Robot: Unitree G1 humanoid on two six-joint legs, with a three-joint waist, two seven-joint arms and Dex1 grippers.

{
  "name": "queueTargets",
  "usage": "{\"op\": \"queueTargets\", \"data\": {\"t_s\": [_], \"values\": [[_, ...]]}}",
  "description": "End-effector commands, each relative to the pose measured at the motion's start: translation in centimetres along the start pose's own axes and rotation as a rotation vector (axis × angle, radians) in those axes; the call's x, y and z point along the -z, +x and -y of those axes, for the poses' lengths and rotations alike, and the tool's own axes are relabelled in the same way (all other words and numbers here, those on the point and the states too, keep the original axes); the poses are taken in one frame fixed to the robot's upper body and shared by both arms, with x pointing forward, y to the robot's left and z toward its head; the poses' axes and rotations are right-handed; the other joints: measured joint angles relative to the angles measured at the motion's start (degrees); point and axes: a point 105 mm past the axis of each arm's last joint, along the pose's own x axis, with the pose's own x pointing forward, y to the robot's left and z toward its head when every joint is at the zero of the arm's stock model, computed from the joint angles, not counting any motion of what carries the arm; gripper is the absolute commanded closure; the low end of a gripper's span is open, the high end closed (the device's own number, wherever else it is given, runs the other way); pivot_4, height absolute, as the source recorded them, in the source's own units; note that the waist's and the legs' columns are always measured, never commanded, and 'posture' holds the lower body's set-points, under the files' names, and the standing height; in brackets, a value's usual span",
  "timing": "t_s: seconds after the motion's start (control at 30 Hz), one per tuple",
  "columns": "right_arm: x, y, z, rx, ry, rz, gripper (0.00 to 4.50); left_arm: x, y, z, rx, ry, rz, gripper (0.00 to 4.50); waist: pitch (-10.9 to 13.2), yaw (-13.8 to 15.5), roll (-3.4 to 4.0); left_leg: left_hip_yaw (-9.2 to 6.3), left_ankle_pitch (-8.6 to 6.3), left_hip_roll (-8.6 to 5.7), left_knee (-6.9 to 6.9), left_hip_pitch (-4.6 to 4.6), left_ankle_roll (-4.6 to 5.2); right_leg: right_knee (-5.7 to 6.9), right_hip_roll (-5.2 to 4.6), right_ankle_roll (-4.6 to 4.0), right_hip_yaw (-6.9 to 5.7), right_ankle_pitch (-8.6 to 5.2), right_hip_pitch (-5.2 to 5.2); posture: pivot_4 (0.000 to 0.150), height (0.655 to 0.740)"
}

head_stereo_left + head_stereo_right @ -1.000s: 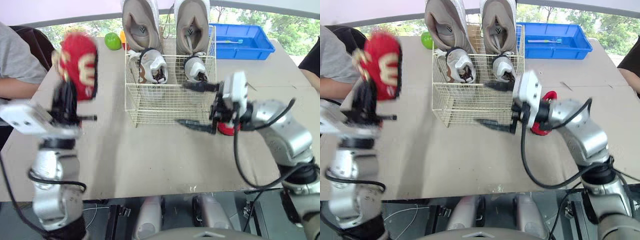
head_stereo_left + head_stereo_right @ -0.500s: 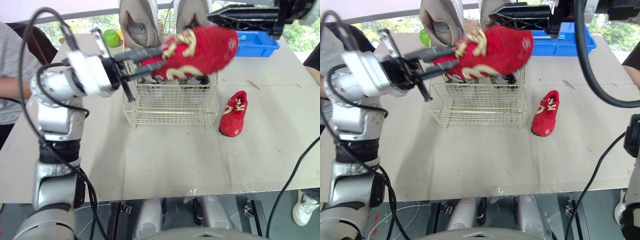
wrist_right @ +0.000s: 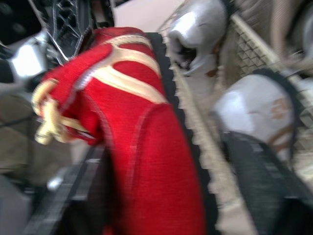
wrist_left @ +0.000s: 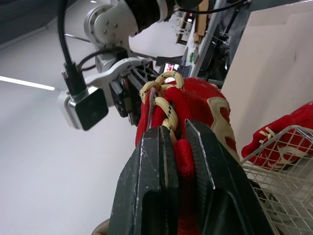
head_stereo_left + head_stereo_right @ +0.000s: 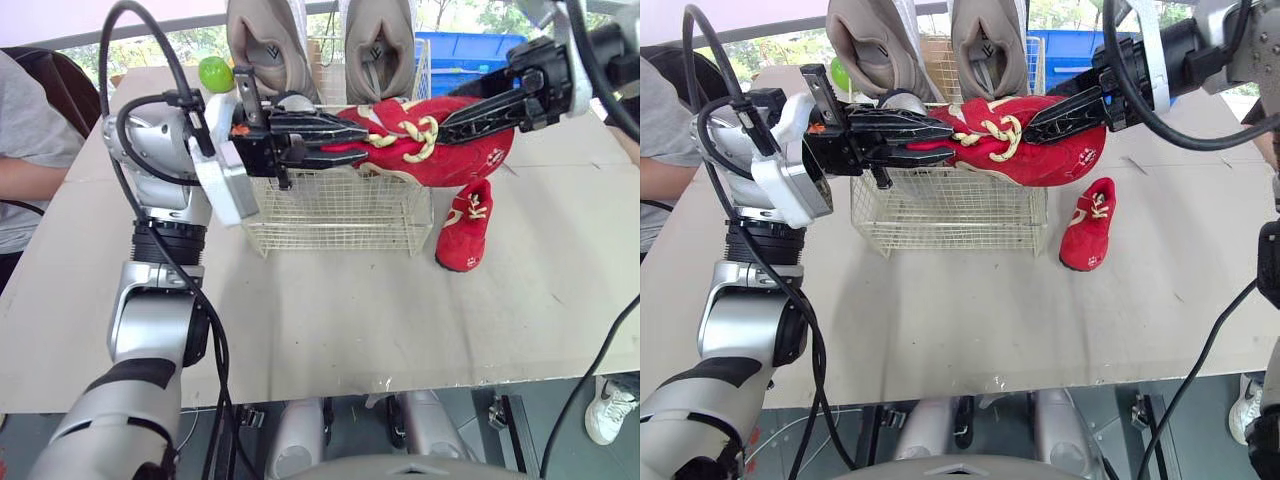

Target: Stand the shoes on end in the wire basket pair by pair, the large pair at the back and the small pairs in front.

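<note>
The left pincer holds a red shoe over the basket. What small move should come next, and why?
Likely close the right pincer on the red shoe, then let go with the left to hand it over. The left pincer holds it lying flat over the rim, while the task wants it upright.

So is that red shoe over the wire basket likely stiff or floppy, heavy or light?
Probably light: it looks like a small fabric shoe. The left claw pinches the red shoe by its laced upper, which bunches between the fingers, so likely soft; it may slump when stood in the wire basket.
</note>
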Motion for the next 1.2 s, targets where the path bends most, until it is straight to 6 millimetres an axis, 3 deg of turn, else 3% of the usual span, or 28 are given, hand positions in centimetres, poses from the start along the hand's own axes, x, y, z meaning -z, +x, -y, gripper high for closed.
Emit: {"op": "queueTargets", "data": {"t_s": [0.03,0.07,0.13,0.17,0.23,0.37,0.43,0.57,0.63,0.77,0.93,1.2], "values": [[-1.3,-1.0,-0.9,-0.011,-0.042,0.022,3.14,-1.0,-0.2,-1.7,-0.060,0.071,0.045,4.38,0.02,0.11,0.02,-0.06,0.00,0.01,0.07,-0.05,0.00,0.01,0.00,0.00,-0.07,0.00,-0.01,0.150,0.7400],[-1.3,-1.0,-1.0,-0.017,-0.041,0.021,3.74,-1.0,-0.4,-1.7,-0.058,0.034,0.046,3.58,0.02,0.13,0.03,-0.14,0.00,0.01,0.11,-0.10,0.00,0.00,-0.01,0.01,-0.13,0.00,0.00,0.150,0.7400],[-1.1,-0.9,-1.2,-0.034,-0.031,0.026,4.24,-1.0,-0.6,-1.8,-0.071,-0.043,0.047,3.02,0.02,0.14,0.02,-0.25,0.00,0.00,0.14,-0.11,0.00,-0.01,-0.02,0.01,-0.14,0.00,0.02,0.150,0.7400],[-1.1,-0.9,-1.2,-0.040,-0.017,0.036,4.27,-0.9,-0.7,-1.8,-0.085,-0.104,0.050,2.45,0.02,0.12,0.03,-0.29,0.00,0.00,0.17,-0.13,0.00,-0.01,-0.02,0.01,-0.16,0.01,0.04,0.150,0.7400],[-1.1,-1.0,-1.2,-0.050,0.024,0.079,4.27,-0.6,-1.4,-2.9,-0.226,-0.312,0.054,1.73,0.02,0.10,0.02,-0.38,0.00,-0.01,0.19,-0.13,0.01,0.00,-0.03,0.03,-0.15,0.02,0.05,0.150,0.7400],[-1.2,-1.6,-1.1,-0.034,0.091,0.212,4.27,0.2,-3.9,-4.0,-0.564,-1.039,0.116,0.00,0.02,-0.19,0.02,-0.57,0.00,0.12,0.20,-0.12,0.01,0.12,-0.06,0.06,-0.17,0.02,0.05,0.150,0.7400],[-1.2,-1.9,-1.2,-0.024,0.133,0.297,4.28,-0.4,-4.4,-3.2,-0.648,-1.288,0.124,0.00,0.01,-0.64,0.01,-0.66,0.00,0.23,0.21,-0.10,0.00,0.19,-0.09,0.09,-0.21,0.01,0.06,0.150,0.7400],[-1.5,-1.8,-1.4,-0.003,0.143,0.512,4.28,-1.4,-3.3,1.0,-0.781,-1.665,0.121,0.00,0.01,-0.54,0.02,-0.83,0.03,0.13,0.19,0.00,-0.06,0.52,-0.26,0.19,-0.36,-0.07,0.15,0.150,0.7400],[-1.8,-1.5,-1.5,0.008,0.138,0.591,4.28,-2.4,-1.7,2.2,-0.776,-1.724,0.161,0.00,-0.01,-0.14,0.01,-0.89,0.12,0.08,0.21,0.04,-0.20,0.61,-0.27,0.18,-0.39,-0.06,0.16,0.150,0.7400],[-1.2,0.5,-2.3,0.025,0.130,0.650,4.29,-1.7,1.2,3.5,-0.849,-1.869,0.220,0.00,-0.02,0.79,-0.01,-1.09,0.18,-0.10,0.41,0.10,-0.26,0.79,-0.24,0.14,-0.56,-0.05,0.35,0.150,0.7400],[-0.3,1.6,-2.5,0.063,0.153,0.663,4.29,0.0,1.9,2.7,-0.924,-1.904,0.284,0.00,-0.02,0.42,-0.01,-1.06,0.20,-0.21,0.78,0.29,-0.25,0.75,-0.10,0.09,-0.72,-0.03,0.79,0.150,0.7400],[0.8,2.0,-3.0,0.084,0.188,0.701,4.29,1.0,1.0,2.8,-0.873,-1.921,0.270,3.69,-0.04,-0.15,0.03,-1.20,0.19,-0.16,0.78,0.28,-0.25,0.74,0.07,0.08,-0.83,-0.04,0.82,0.150,0.7400]]}}
